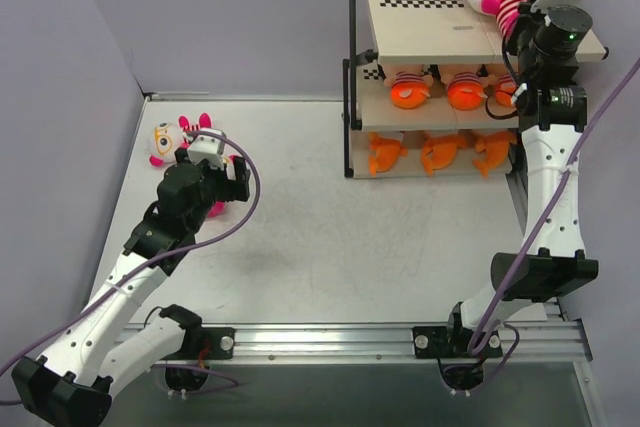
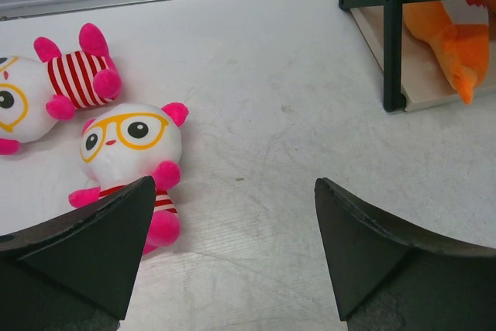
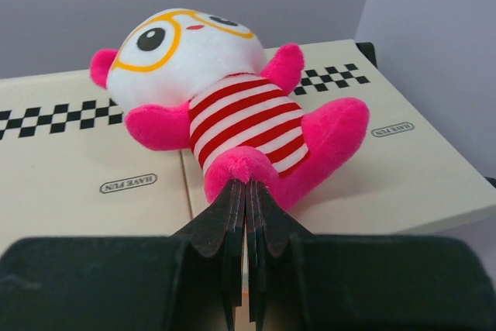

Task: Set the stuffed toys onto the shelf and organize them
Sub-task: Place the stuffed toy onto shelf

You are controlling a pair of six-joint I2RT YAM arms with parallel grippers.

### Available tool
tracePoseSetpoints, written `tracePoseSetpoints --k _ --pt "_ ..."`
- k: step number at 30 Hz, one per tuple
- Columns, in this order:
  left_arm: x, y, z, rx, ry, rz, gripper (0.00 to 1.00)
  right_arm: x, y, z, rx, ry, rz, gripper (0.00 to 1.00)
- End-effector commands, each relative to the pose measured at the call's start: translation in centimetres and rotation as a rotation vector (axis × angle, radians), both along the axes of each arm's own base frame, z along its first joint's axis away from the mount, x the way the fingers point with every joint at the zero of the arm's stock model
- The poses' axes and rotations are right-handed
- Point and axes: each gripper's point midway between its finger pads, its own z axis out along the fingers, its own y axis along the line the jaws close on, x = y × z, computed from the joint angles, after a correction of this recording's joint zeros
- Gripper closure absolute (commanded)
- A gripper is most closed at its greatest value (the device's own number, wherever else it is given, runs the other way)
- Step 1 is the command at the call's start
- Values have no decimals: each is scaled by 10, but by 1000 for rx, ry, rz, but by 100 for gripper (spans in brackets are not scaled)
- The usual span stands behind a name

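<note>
Right wrist view: a glasses toy [image 3: 232, 106] with pink limbs lies face up on the top board of the shelf [image 3: 70, 168], its head over the checkered strip. The right tool [image 3: 246, 185] is clenched on one pink foot, its fingers pressed nearly together around the plush. Seen from the top external view, this toy lies at the right end of the top board. The middle tier holds striped dolls [image 1: 408, 87] in a row, the rightmost partly hidden by the right arm. The bottom tier holds three orange sharks [image 1: 438, 155] side by side. Well apart from the shelf, at the far left of the worktop [image 1: 330, 237], two more glasses toys [image 2: 128, 141] lie close together. The left tool [image 2: 234, 187] hangs just beside them, fingers spread wide and holding nothing.
</note>
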Motion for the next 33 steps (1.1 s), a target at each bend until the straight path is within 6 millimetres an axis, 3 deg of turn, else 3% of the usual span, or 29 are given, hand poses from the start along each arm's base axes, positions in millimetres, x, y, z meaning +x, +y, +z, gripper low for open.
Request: tracePoseSetpoints --k 1,7,10,13,18,21,24,25,28,33 --pt "-2 2 14 -5 -36 2 8 -11 -24 26 66 -80 -89 100" --pt "-3 2 15 -8 -41 2 8 -12 -43 20 137 -89 -176 100" --pt "-4 3 15 -7 -40 4 8 -13 -42 22 153 -103 -174 100" --pt "-3 3 14 -5 -38 4 8 -12 -37 21 164 -101 -145 100" --pt "-3 2 13 -4 -35 4 8 -8 -1 23 138 -76 19 100" --pt "-2 2 12 -4 -32 4 8 -8 11 19 123 -46 68 91" --pt "-2 2 13 -5 -33 2 8 -10 18 14 105 -19 97 74" --pt "-2 2 11 -4 -30 1 8 -12 21 14 99 -15 106 63" --pt "-3 2 13 -6 -34 1 8 -17 21 19 77 -19 110 51" --pt "-4 2 15 -11 -39 1 8 -34 21 43 22 -68 114 44"
